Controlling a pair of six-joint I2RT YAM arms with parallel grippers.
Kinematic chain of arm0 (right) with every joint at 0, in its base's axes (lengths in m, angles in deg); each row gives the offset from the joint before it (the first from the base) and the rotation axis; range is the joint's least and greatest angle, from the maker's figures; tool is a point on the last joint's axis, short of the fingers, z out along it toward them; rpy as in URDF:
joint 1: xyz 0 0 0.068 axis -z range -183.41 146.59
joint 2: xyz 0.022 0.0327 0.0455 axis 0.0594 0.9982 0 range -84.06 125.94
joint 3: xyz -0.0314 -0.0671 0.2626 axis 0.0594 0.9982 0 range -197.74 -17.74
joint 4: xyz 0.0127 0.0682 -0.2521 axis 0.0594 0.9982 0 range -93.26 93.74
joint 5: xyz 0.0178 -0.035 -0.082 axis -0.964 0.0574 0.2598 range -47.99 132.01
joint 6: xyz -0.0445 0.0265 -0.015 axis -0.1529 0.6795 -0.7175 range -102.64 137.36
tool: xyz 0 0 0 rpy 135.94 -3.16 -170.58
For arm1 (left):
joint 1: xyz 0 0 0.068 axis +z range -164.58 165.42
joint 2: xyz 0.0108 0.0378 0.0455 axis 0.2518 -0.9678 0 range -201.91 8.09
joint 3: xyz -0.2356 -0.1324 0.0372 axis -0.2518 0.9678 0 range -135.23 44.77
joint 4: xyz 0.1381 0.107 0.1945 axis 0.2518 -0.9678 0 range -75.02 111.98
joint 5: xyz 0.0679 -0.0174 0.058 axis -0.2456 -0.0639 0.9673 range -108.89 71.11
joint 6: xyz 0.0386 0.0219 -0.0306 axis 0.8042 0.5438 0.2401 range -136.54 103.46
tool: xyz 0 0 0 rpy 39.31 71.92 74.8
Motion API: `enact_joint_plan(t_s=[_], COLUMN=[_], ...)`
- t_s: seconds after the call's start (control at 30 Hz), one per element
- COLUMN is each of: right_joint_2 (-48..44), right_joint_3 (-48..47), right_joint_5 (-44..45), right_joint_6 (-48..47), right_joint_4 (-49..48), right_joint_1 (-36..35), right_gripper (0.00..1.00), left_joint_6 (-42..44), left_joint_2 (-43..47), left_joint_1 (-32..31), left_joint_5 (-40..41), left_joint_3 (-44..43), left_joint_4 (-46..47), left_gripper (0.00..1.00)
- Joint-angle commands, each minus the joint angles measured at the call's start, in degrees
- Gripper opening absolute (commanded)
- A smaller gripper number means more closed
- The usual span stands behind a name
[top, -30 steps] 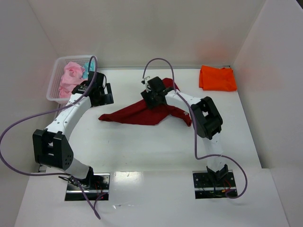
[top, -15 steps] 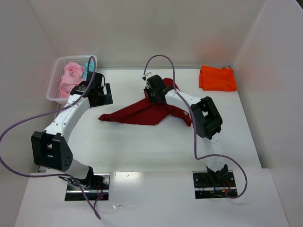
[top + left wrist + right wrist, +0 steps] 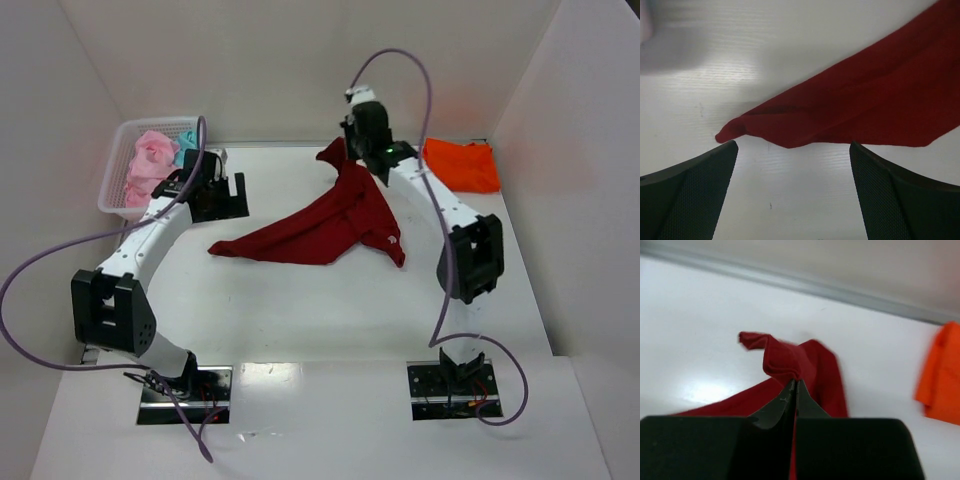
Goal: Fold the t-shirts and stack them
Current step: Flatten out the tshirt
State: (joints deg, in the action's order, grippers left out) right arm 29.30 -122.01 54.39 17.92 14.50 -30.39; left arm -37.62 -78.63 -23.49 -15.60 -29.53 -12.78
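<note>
- While the dark red shirt (image 3: 330,222) lies bunched in a long slanting strip across the middle of the desk (image 3: 300,310), its far end appears lifted off the surface, close to the back wall.
- Right gripper (image 3: 794,386): pressed together, pinching a small fold of that far end. The cloth peaks at the fingertips in the wrist view.
- Left gripper (image 3: 792,150): spread wide and holding nothing. It hovers just over the shirt's near-left tip, which rests on the desk.
- Step in hand (judgement): opening the shirt out flat before any fold.
- To do it well, the left gripper should come down and close on the tip below it, taking a clean edge and not a wad. Both arms should then draw apart gently and evenly.
- Risk: the right pinch looks thin, so a hard tug may pull the cloth free.
- Orange shirt (image 3: 460,166): folded at the far right corner, well apart, and the likely stack spot.
- Pink shirts (image 3: 150,160) and a teal shirt (image 3: 186,150): in the basket (image 3: 112,190) at far left, not yet folded.
</note>
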Motion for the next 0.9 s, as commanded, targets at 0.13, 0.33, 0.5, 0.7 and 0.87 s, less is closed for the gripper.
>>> enact_joint_plan(t_s=[0.13,0.33,0.5,0.7,0.87], right_joint_2=[-16.8,-26.8,-34.9,-44.2,-50.6], right_joint_3=[6.0,15.1,23.0,28.2,28.8], right_joint_5=[8.0,11.2,11.8,13.2,13.7], right_joint_6=[1.4,5.3,10.9,16.9,22.5], right_joint_4=[-0.2,3.7,8.0,15.4,20.9], right_joint_1=[5.2,6.6,9.1,12.7,13.4], right_gripper=[0.01,0.01,0.01,0.01,0.01], left_joint_6=[8.9,11.8,12.3,10.5,10.0], left_joint_2=[-7.5,-15.8,-19.0,-21.0,-22.6], left_joint_1=[-1.7,-7.3,-9.2,-9.2,-9.2], left_joint_5=[-16.6,-17.2,-14.1,-9.6,-10.4], left_joint_3=[-2.9,-9.1,-12.6,-15.9,-17.2], left_joint_4=[5.6,3.1,3.1,3.6,4.2], left_gripper=[1.0,1.0,1.0,1.0,1.0])
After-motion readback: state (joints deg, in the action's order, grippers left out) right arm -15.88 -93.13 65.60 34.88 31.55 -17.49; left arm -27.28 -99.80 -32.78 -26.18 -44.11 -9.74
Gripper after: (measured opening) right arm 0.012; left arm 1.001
